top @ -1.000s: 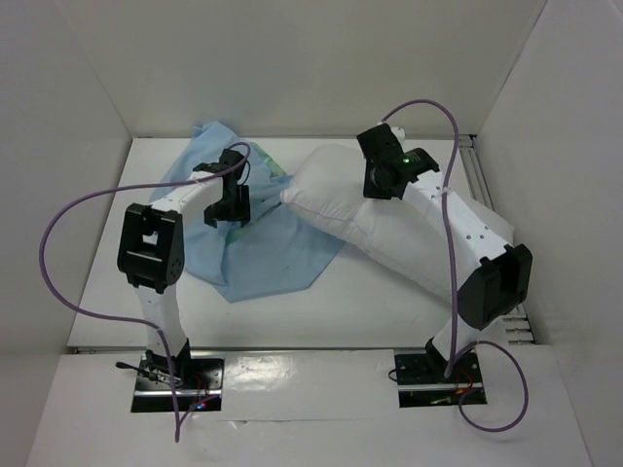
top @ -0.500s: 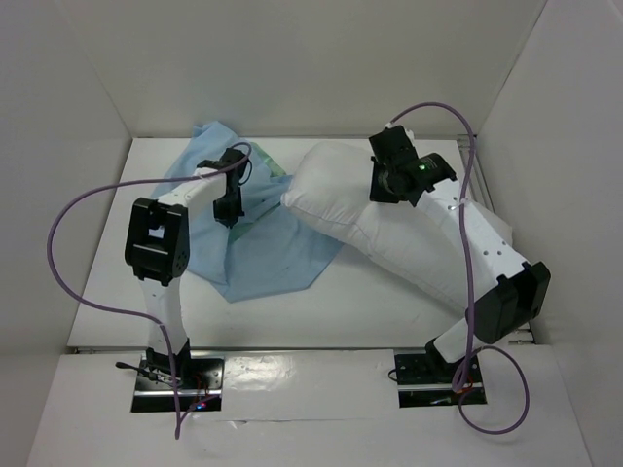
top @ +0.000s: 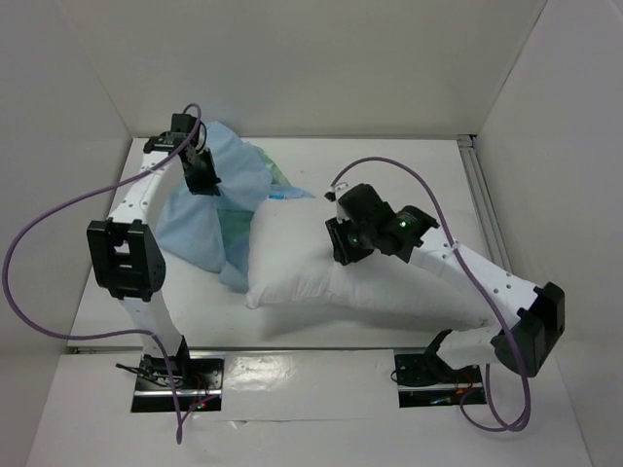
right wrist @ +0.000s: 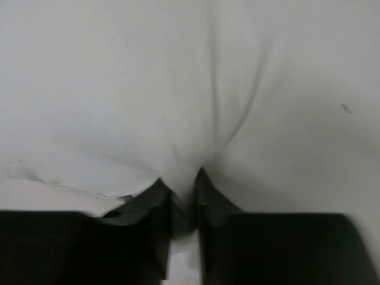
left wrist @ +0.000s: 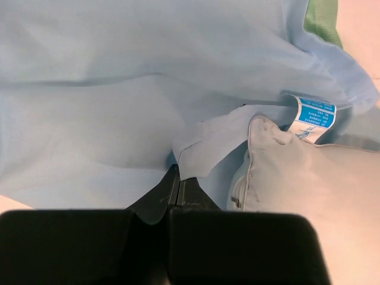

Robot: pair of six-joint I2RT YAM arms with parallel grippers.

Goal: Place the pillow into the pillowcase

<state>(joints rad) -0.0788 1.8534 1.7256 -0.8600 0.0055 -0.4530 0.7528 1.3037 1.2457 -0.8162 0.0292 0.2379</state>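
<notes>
Your left claw [left wrist: 177, 183] is shut tight on a thin edge of the pillowcase [left wrist: 119, 89], at the back left of the bench [top: 419, 165]. Your right claw [right wrist: 184, 199] pinches a fold of the pillow [top: 292, 268], which lies mid-bench with one corner touching the pillowcase. Both are soft, light and floppy, so I think you should grab the pillow near that corner.

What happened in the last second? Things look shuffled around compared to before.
The left gripper closed on the pillowcase and pulled its cloth toward the far left corner. The right gripper, pinching the pillow, dragged it left and nearer the robot, so its end now meets the pillowcase. The pillowcase is still on the left side of the table.
</notes>
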